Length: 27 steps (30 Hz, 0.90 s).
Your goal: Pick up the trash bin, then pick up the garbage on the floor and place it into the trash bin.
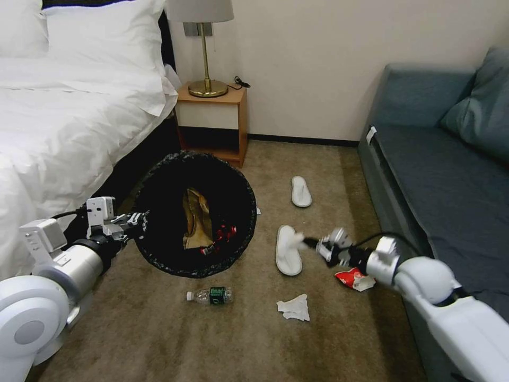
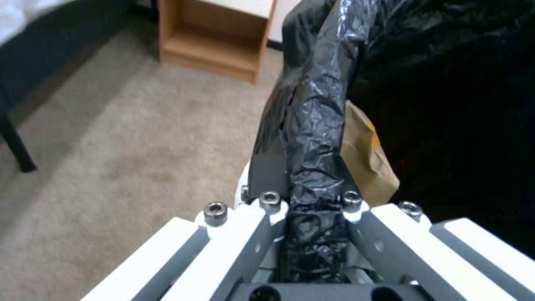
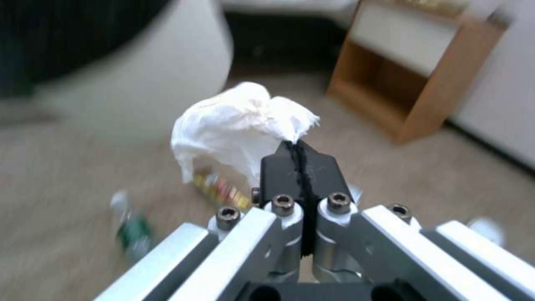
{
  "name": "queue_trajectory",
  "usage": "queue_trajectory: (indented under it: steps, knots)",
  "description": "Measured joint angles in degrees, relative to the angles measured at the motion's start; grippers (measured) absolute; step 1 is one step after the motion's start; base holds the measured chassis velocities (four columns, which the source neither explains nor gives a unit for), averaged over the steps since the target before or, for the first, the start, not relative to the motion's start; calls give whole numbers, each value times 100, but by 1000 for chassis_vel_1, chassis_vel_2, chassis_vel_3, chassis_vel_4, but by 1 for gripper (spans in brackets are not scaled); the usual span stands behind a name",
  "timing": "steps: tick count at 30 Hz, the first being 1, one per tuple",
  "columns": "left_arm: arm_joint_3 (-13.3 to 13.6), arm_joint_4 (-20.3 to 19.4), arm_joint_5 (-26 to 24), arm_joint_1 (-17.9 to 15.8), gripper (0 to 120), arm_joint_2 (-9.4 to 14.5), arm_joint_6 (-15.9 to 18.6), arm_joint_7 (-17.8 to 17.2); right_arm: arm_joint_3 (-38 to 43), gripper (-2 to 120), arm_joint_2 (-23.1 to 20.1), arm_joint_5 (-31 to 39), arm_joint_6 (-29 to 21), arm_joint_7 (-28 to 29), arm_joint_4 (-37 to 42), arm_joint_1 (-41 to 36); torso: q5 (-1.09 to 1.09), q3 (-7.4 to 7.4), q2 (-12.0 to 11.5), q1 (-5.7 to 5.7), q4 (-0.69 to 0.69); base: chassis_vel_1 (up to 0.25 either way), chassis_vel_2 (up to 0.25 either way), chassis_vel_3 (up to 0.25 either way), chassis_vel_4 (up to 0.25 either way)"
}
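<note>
A: On the brown carpet [image 1: 159, 329] between the white-sheeted bed [image 1: 63, 122] and the blue-grey fabric sofa [image 1: 435, 175], where was the round trash bin lined with crinkled glossy black plastic [image 1: 194, 222]?

B: Held off the floor and tilted, its dark mouth facing the head camera. The left gripper [image 1: 139, 218] was clamped on its rim at the bed side; the left wrist view showed the dark fingers [image 2: 266, 167] pinching the folded bag edge [image 2: 315, 138] between them.

A: Anything inside?

B: A crumpled brown paper bag [image 1: 197, 220] and something red beside it [image 1: 225, 233], probably snack wrappers, though the dark interior made that hard to judge.

A: And the right gripper [image 1: 314, 243]?

B: It hung above the carpet to the right of the bin, closed on a crumpled white tissue [image 3: 237, 127]. In the right wrist view its black fingertips [image 3: 281, 167] met tightly with the tissue bunched beyond them.

A: What lay on the floor?

B: A clear plastic bottle with a green label [image 1: 210, 295] on its side just below the bin, a second flattened white tissue [image 1: 294, 307] near it, a red and white wrapper [image 1: 354, 278] under the right arm, and two flat white slippers [image 1: 289, 249] [image 1: 301, 191], one near the right gripper, the other farther towards the wall. A wooden nightstand [image 1: 212, 124] carrying a brass lamp [image 1: 204, 48] stood behind the bin.
</note>
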Motion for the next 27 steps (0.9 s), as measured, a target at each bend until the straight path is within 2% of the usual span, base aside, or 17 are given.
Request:
queue_trajectory:
  steps: [6,8,9,11,12,14,16,17,20,22,27]
  knots:
    - [112,100,-240,108,3,253,0,-31,740,0,-129,589,-330,173,774,63,0,0,0,0,0,0,0,0,0]
    - [189,133,-377,144,3,445,0,-17,1092,0,-295,1237,-552,372,1226,145,-1,0,0,0,-2,0,0,0,0]
    - [189,133,-377,144,3,445,0,-17,1092,0,-295,1237,-552,372,1226,145,-1,0,0,0,-2,0,0,0,0]
    - [316,178,-503,109,3,565,0,-33,1092,0,-384,1842,-742,603,1491,416,0,0,0,0,-2,0,0,0,0]
    - [316,178,-503,109,3,565,0,-33,1092,0,-384,1842,-742,603,1491,416,0,0,0,0,-2,0,0,0,0]
    - [457,224,-613,60,3,656,0,-87,845,0,-394,2169,-905,688,1576,916,1,0,0,1,0,0,0,0,0]
    - [514,240,-648,35,3,684,0,-115,766,0,-394,2236,-962,692,1578,1077,1,0,0,1,1,0,0,0,0]
    - [680,277,-705,-41,3,754,0,-193,557,0,-419,2377,-1111,659,1579,1542,0,1,0,1,0,0,0,0,0]
    - [774,296,-685,-83,3,791,0,-212,402,0,-444,2447,-1170,624,1573,1878,-1,1,0,1,1,0,0,0,0]
    - [976,316,-596,-224,3,833,0,-240,-2,0,-456,2599,-1308,557,1555,2557,0,1,0,1,1,0,0,0,0]
    - [1161,321,-604,-410,3,832,0,-323,-651,0,-362,2762,-1377,571,1669,3097,1,1,0,1,-1,0,0,0,0]
